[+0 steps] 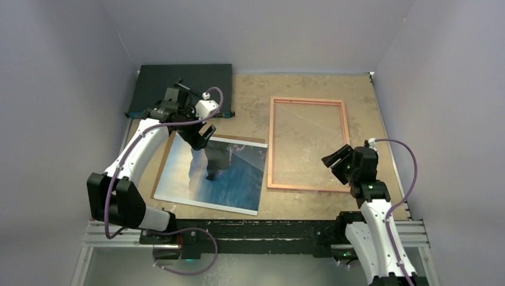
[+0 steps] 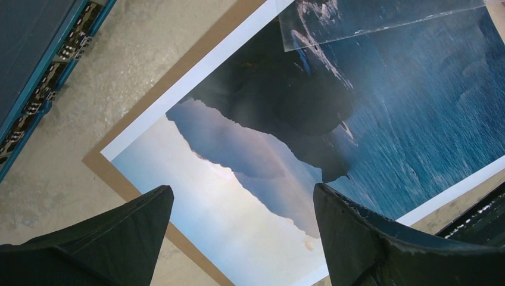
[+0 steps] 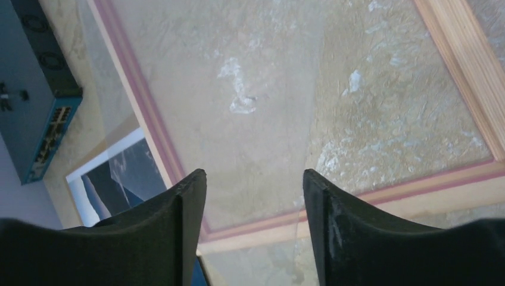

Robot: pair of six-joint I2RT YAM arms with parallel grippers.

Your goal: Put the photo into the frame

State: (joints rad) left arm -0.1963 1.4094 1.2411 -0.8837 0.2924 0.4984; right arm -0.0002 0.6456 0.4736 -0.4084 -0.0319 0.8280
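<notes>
Left gripper (image 1: 201, 136): the fingers are released and spread wide, with nothing between them. The photo (image 2: 256, 149) lies flat, picture side up, directly below and between the two fingers. Its pale border runs past the outer side of the left finger. Whether the fingertips touch the sheet cannot be told.

Under the photo lies a brown backing board (image 2: 94, 159), showing as a narrow strip outside the border, just beyond the left finger. A clear sheet (image 2: 381, 21) overlaps the photo's far corner, ahead of the right finger and well apart from both tips. A dark electronics box (image 1: 178, 86) sits further out on the left finger's side, on the table (image 1: 250, 95).

Right gripper (image 3: 255, 173): the fingers are released and parted, with no object in the gap. The frame (image 3: 140, 101) lies flat beneath them. Its near rail passes under the gap between the fingertips, and one long pink rail runs forward just outside the left finger. The table surface shows through the frame's opening ahead of both tips, and a faint straight edge crosses that opening. To the outside of the left finger, past the frame rail, a corner of the photo is visible, with the electronics box beyond it. Photo and frame lie side by side, near each other, with the photo outside the frame.
</notes>
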